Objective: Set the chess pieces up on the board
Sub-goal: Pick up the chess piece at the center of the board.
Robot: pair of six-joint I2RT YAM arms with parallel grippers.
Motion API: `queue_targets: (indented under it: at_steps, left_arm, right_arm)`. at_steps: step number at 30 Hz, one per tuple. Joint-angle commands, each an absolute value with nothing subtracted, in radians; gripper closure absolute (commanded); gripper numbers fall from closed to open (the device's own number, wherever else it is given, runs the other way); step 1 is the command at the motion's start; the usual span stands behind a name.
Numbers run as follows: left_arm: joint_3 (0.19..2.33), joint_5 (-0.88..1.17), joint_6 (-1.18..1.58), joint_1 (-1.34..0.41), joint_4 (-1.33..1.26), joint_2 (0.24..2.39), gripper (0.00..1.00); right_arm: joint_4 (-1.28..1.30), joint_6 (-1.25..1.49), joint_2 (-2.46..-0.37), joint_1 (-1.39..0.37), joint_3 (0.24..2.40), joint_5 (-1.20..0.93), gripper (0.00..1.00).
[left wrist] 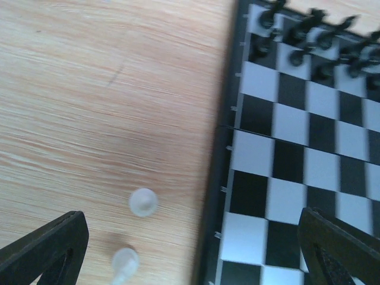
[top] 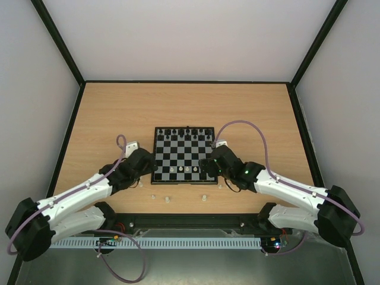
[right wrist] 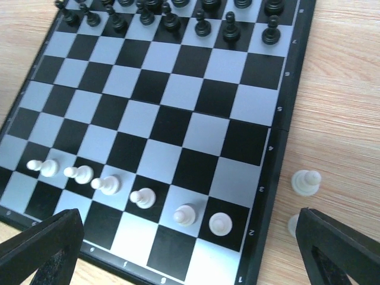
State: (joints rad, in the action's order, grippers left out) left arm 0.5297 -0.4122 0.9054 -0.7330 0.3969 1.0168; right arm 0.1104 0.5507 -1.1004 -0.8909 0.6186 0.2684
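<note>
Mid-setup: black chessmen (right wrist: pixel 231 29) fill the far rows of the board (right wrist: pixel 178 119), and six white pawns (right wrist: pixel 142 196) line the near second row. Next move calls for picking a loose piece and standing it on its square. Left gripper (left wrist: pixel 191 221) has its jaws wide and empty, straddling the board's left rim. Two whitish pieces (left wrist: pixel 143 202) lie on the tabletop (left wrist: pixel 89 89) between the jaws, blurred, probably pawns. Right gripper (right wrist: pixel 190 218) also has its jaws wide and empty, over the near right corner, with spare white pieces (right wrist: pixel 306 182) just off the rim.

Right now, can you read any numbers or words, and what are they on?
"4": side rim of the chessboard, right wrist view.
"3": same rim, nearer the camera.
"2": same rim, nearer still.
Other rim marks: too small or blurred to read.
No words or brands anywhere.
</note>
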Motion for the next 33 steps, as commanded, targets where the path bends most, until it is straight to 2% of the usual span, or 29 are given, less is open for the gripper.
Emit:
queue_targets:
  at_steps: [1,8,13,17,18,24,33]
  left_arm:
    - [0.552,-0.375,0.886,-0.797,0.418,0.938,0.01]
    - [0.593,-0.392,0.866,-0.894,0.456,0.880,0.00]
    - [0.588,-0.384,0.856,-0.933,0.460,0.839,0.01]
    - [0.576,-0.370,0.849,-0.943,0.473,0.791,0.01]
    - [0.569,-0.363,0.847,-0.942,0.476,0.772,0.00]
    - [0.551,-0.328,0.839,-0.949,0.484,0.681,0.00]
    - [0.564,-0.304,0.839,-0.956,0.466,0.684,0.00]
  right_arm:
    - [0.164,0.599,-1.137,-0.891,0.642,0.373,0.01]
    - [0.291,0.659,-1.179,-0.799,0.691,0.396,0.00]
    - [0.325,0.656,-1.126,-0.734,0.690,0.355,0.04]
    - [0.360,0.657,-1.079,-0.728,0.701,0.345,0.04]
    - [0.364,0.658,-1.063,-0.728,0.699,0.333,0.01]
    - [0.357,0.644,-0.964,-0.728,0.681,0.253,0.01]
    - [0.360,0.644,-0.933,-0.727,0.690,0.166,0.01]
